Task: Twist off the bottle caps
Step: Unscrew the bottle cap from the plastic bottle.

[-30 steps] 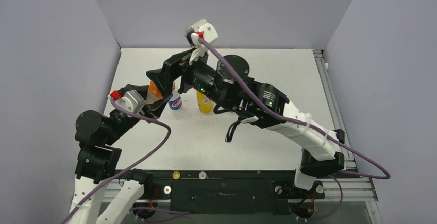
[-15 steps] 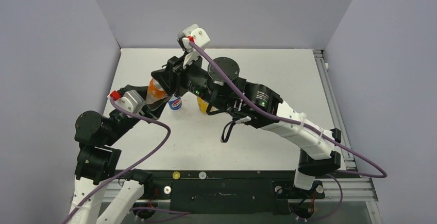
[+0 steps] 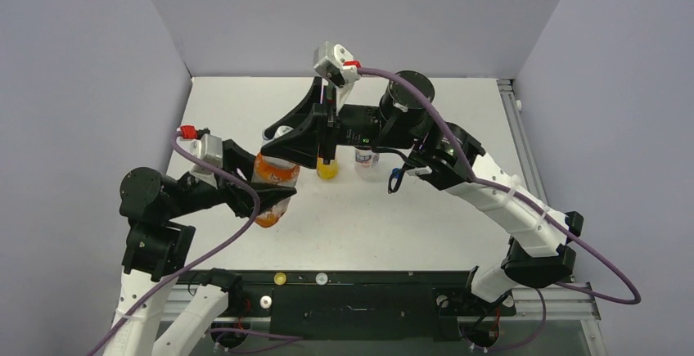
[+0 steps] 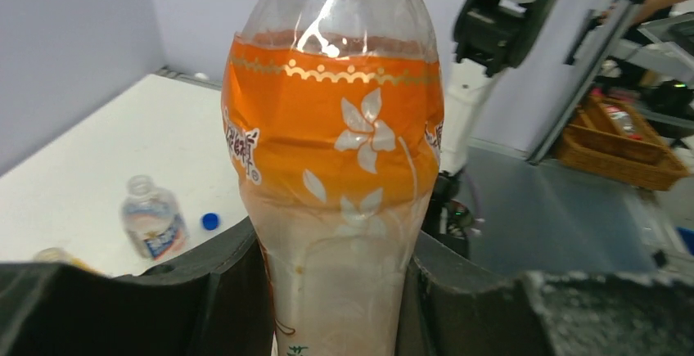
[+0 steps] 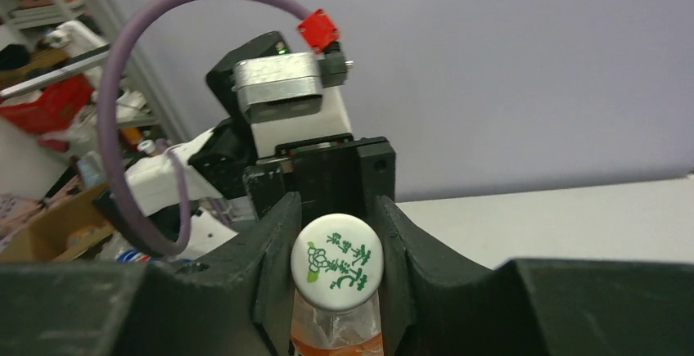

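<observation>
cap (image 5: pixel 337 262): white, on orange bottle (image 4: pixel 335 168), over table (image 3: pixel 458 225) left-centre | right gripper (image 5: pixel 336 237): clamped around cap, square across neck | left gripper (image 4: pixel 335 295): clamped on bottle body, nearer the base | axis: neck leans toward far edge; the twist should turn about it
</observation>
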`<action>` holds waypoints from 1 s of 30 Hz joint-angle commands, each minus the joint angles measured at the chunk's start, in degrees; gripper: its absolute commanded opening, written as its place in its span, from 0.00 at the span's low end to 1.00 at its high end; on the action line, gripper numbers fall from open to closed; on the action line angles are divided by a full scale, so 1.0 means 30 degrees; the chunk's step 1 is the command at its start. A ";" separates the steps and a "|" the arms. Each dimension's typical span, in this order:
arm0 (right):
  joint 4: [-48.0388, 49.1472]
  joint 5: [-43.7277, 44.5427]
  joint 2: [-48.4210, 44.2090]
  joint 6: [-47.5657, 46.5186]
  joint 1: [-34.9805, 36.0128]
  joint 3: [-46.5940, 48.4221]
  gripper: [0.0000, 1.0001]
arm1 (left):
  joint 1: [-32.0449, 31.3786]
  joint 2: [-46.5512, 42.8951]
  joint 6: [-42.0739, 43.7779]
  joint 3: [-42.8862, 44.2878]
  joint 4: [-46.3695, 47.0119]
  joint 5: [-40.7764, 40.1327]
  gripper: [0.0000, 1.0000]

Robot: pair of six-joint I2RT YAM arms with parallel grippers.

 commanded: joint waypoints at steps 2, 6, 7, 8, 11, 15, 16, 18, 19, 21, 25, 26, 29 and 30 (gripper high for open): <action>0.4029 -0.7276 -0.1427 0.1060 -0.0236 0.0384 0.00 | -0.0024 0.0389 -0.4065 0.0711 0.0731 0.4251 0.03; 0.2093 -0.6916 -0.1398 -0.0151 -0.0222 0.0556 0.00 | -0.0031 0.0511 -0.3923 0.0945 0.0562 0.4592 0.01; 0.1736 -0.6163 -0.1468 -0.0693 -0.0222 0.0601 0.05 | -0.0031 0.0530 -0.3816 0.0966 0.0459 0.4579 0.01; 0.1094 -0.5403 -0.1533 -0.0935 -0.0186 0.0656 0.28 | -0.0031 0.0512 -0.3516 0.1005 0.0393 0.4493 0.01; 0.0126 0.1007 -0.1888 -0.1898 0.0128 0.0730 0.74 | -0.0031 0.0371 -0.2211 0.0989 -0.0029 0.3069 0.01; -0.0915 0.8932 -0.1591 -0.2442 0.1567 0.1653 0.79 | -0.0031 -0.0241 0.1808 0.0564 -0.0835 -0.1369 0.02; -0.0924 1.1071 -0.1421 -0.2460 0.2225 0.1769 0.80 | -0.0031 -0.0523 0.3236 0.0355 -0.0865 -0.2172 0.02; -0.0946 1.3995 -0.1020 -0.2520 0.3251 0.1899 0.80 | -0.0031 -0.0881 0.5358 0.0023 -0.0895 -0.4745 0.03; -0.0999 1.4887 -0.0826 -0.2595 0.3920 0.2131 0.80 | -0.0031 -0.0973 0.6336 -0.0235 -0.0826 -0.5383 0.04; -0.1167 1.7490 -0.0202 -0.2830 0.4606 0.2559 0.80 | -0.0039 -0.1230 0.7650 -0.0571 -0.0674 -0.6964 0.04; -0.2014 1.8541 0.1138 -0.2513 0.4805 0.3892 0.75 | -0.0032 -0.1396 0.8796 -0.0747 -0.0883 -0.8131 0.02; -0.2090 1.8263 0.1488 -0.2375 0.4796 0.4350 0.73 | -0.0039 -0.1405 0.8857 -0.0714 -0.1074 -0.8197 0.02; -0.2224 1.7256 0.2072 -0.1997 0.4747 0.5024 0.66 | -0.0032 -0.1543 0.8997 -0.0655 -0.1281 -0.8163 0.02; -0.2254 1.7000 0.2171 -0.1909 0.4679 0.5314 0.65 | -0.0032 -0.1568 0.9001 -0.0639 -0.1306 -0.8183 0.01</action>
